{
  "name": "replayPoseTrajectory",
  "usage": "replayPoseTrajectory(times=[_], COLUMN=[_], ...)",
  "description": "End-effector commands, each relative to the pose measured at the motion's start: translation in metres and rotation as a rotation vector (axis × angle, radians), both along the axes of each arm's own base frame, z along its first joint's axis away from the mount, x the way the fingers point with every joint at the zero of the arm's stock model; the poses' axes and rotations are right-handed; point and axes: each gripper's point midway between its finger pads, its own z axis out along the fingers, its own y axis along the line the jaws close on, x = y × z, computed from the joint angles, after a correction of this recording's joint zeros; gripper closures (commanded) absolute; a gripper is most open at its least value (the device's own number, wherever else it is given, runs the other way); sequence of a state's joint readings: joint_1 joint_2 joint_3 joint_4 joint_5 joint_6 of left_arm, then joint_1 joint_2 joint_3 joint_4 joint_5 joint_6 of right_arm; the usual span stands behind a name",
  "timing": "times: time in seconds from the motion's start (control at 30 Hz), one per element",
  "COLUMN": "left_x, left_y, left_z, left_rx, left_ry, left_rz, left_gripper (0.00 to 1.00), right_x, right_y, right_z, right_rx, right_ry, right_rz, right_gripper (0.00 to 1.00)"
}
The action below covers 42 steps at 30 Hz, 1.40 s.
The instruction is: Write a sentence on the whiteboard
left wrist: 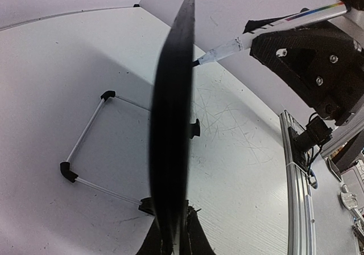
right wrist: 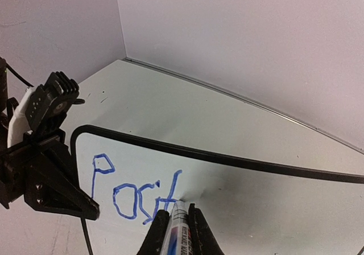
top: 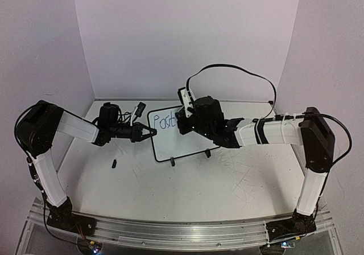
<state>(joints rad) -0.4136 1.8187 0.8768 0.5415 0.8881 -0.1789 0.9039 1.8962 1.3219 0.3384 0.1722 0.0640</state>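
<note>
Small black-framed white whiteboard (top: 182, 144) stands mid white table (top: 244, 181); left gripper (top: 149, 133) pinches its 9 o'clock edge. Right gripper (right wrist: 177, 233) clamps white-bodied marker (right wrist: 179, 215), tip ending blue handwritten sentence (right wrist: 133, 189), "Posit" so far. Best: light even pressure, stroke toward 3 o'clock, board braced.

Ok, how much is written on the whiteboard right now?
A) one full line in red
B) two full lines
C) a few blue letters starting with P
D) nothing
C: the whiteboard carries only a few blue letters beginning with P, with the marker tip at the last one.
</note>
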Motion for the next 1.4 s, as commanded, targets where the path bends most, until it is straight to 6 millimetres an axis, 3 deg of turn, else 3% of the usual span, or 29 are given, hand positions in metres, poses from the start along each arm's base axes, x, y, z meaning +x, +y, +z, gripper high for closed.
replayPoseTrajectory(times=[0.0, 0.13, 0.37, 0.77, 1.17, 1.37], left_x=[0.018, 0.018, 0.018, 0.018, 0.018, 0.018], left_y=[0.007, 0.008, 0.007, 0.007, 0.007, 0.007], left_z=[0.008, 0.009, 0.008, 0.009, 0.009, 0.009], left_rx=[0.041, 0.040, 0.041, 0.040, 0.041, 0.042], left_ry=[-0.068, -0.071, -0.069, -0.071, -0.073, -0.071], left_rz=[0.078, 0.078, 0.077, 0.075, 0.077, 0.077], left_gripper=[1.00, 1.00, 1.00, 1.00, 1.00, 1.00], right_x=[-0.006, -0.013, 0.002, 0.012, 0.019, 0.003], right_y=[-0.017, -0.014, -0.006, 0.000, -0.008, -0.010], right_z=[0.039, 0.051, 0.042, 0.035, 0.023, 0.048], right_rx=[0.073, 0.142, 0.119, 0.100, 0.048, 0.115], right_ry=[-0.049, -0.042, -0.045, -0.046, -0.046, -0.061], right_rz=[-0.020, 0.033, 0.023, 0.008, -0.047, 0.012], right_gripper=[1.00, 1.00, 1.00, 1.00, 1.00, 1.00])
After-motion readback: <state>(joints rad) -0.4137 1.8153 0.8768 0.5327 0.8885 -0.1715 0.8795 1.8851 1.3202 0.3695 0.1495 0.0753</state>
